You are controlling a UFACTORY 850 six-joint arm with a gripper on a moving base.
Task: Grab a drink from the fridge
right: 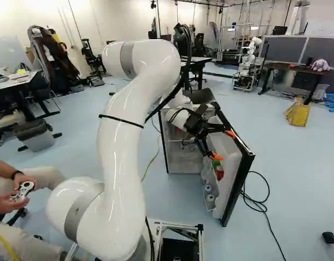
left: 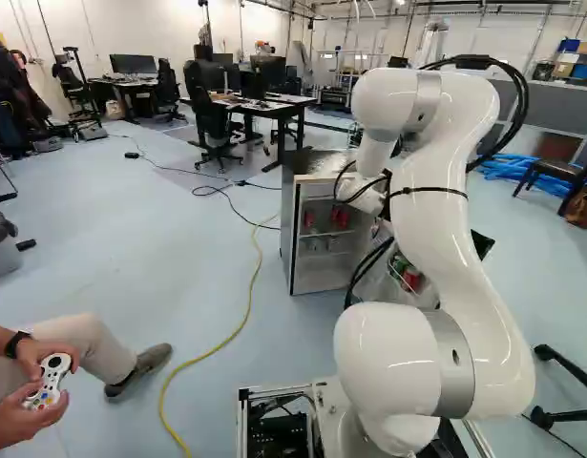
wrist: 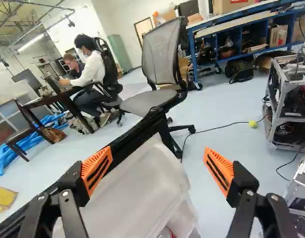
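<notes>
Two fingers of the claw are standing wide apart with nothing gripped between them, presumably leaving room to pass around a drink. The white arm is reaching out over the open front of the fridge and holding the claw beside the inner side of the fridge door. That door is standing swung out to the right and toward the near side, so its racks are facing into the arm's reach. Whether a finger is touching the door, I cannot tell.

The likeliest target, a red and green drink, is sitting in a door rack just below the claw; the rack wall is probably keeping it from tipping out. Some red cans are standing farther left, on a shelf inside the fridge, where the cabinet walls would be making the approach tighter.

The job seems to be at the lining-up stage, with no drink taken. The next move is probably calling for turning the claw down toward the rack and lowering it with a finger on each side of the drink. Coming in crooked, a finger could be catching the rack or pushing the door.
</notes>
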